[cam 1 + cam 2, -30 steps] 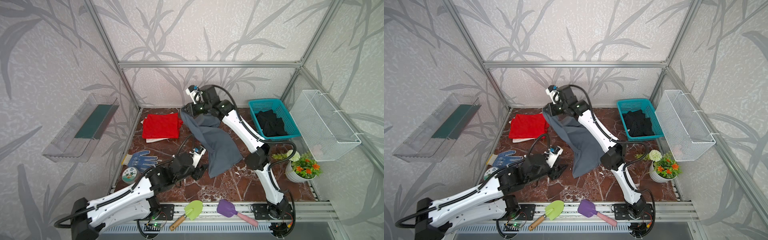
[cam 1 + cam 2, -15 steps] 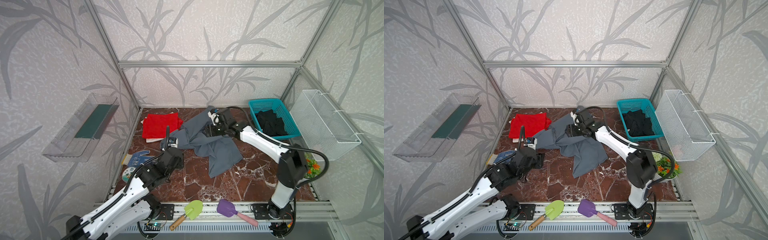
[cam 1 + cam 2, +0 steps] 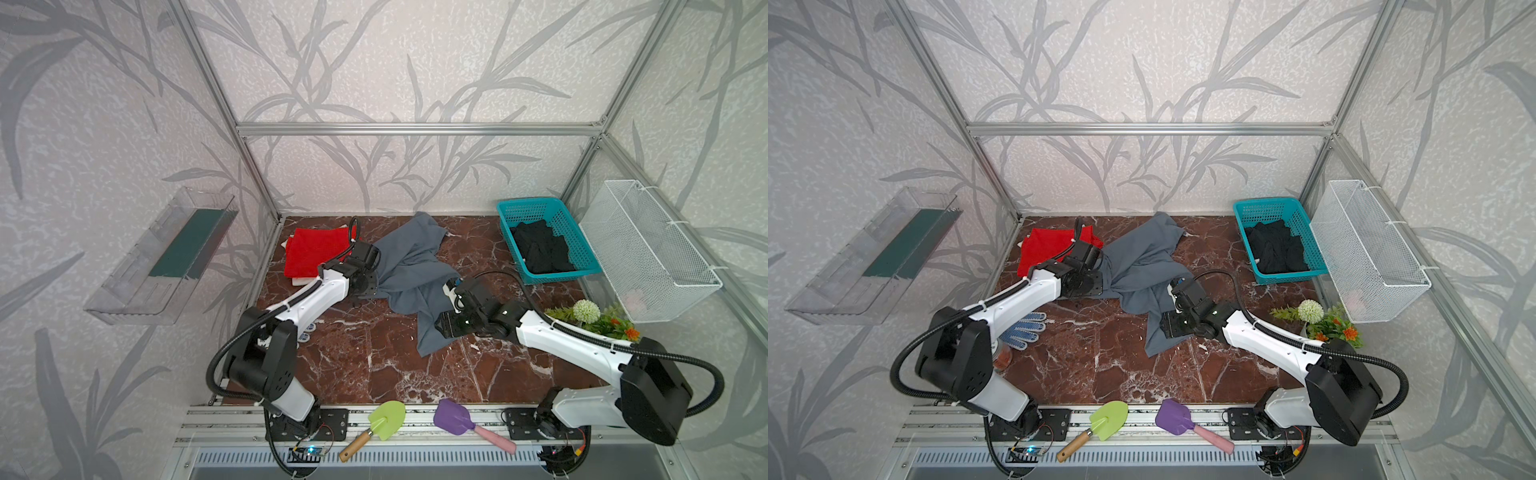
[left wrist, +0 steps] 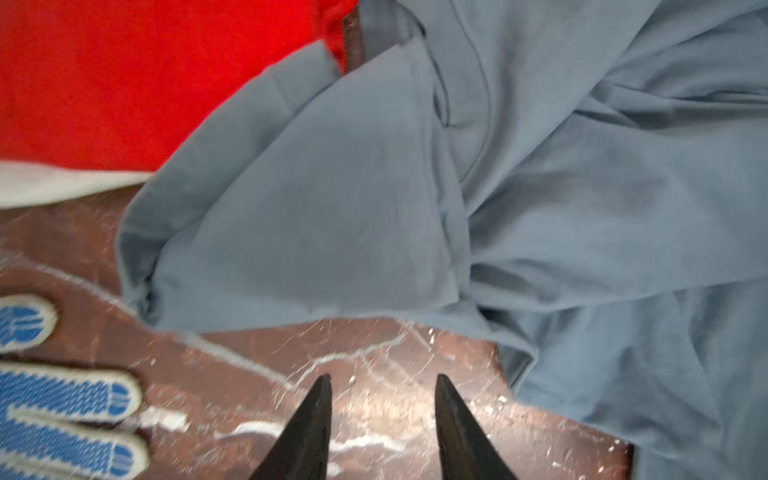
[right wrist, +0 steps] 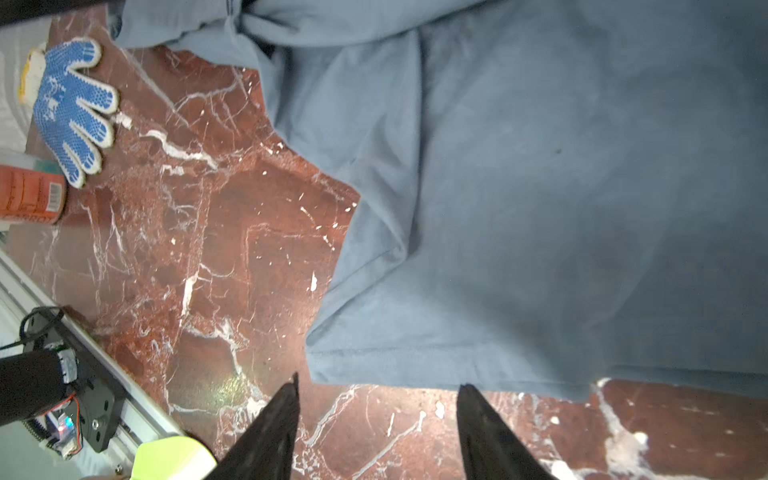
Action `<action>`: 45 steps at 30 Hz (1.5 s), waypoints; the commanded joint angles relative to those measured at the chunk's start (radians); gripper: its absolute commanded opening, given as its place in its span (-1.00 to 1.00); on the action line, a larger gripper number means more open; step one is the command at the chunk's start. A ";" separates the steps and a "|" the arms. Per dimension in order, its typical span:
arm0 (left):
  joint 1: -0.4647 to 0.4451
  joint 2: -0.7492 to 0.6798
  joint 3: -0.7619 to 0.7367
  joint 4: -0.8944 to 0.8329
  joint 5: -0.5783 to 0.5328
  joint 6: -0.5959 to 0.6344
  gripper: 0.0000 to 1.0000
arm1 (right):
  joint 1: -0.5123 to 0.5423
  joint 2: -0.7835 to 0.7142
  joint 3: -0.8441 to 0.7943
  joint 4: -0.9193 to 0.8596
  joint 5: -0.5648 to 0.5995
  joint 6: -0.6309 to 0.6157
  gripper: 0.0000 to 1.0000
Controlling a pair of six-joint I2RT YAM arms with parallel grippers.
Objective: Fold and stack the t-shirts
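A slate grey-blue t-shirt [image 3: 411, 266] [image 3: 1142, 266] lies crumpled across the middle of the marble table. A bright red t-shirt [image 3: 316, 253] [image 4: 124, 83] lies folded at the back left. A black t-shirt [image 3: 540, 249] [image 3: 1275, 249] is heaped in the teal basket. My left gripper [image 4: 383, 380] [image 3: 359, 301] is open over bare marble, just short of the grey shirt's sleeve [image 4: 291, 228]. My right gripper [image 5: 379, 386] [image 3: 441, 326] is open and empty, its tips over marble at the edge of the grey shirt's hem [image 5: 457, 365].
A blue-and-white dotted glove [image 3: 1021, 328] [image 5: 70, 108] and an orange can [image 5: 29, 195] lie at the front left. The teal basket [image 3: 528, 203], a wire basket [image 3: 648, 249] and a flower plant [image 3: 590, 316] stand on the right. Green [image 3: 386, 419] and purple [image 3: 453, 415] trowels lie on the front rail.
My right gripper let go of the grey shirt it held high at the back; the shirt dropped onto the table. The right arm came down to the hem, and the left arm moved back to the sleeve.
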 commanded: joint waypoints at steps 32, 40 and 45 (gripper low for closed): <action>-0.003 0.274 0.182 -0.056 -0.033 0.086 -0.67 | 0.171 0.205 0.089 -0.059 0.050 -0.028 0.08; -0.003 0.233 0.170 -0.065 -0.050 0.080 -1.00 | 0.207 0.235 0.055 -0.045 0.076 -0.012 -0.04; -0.003 0.192 0.154 -0.067 -0.063 0.080 -1.00 | 0.209 0.243 0.063 -0.042 0.076 -0.021 -0.07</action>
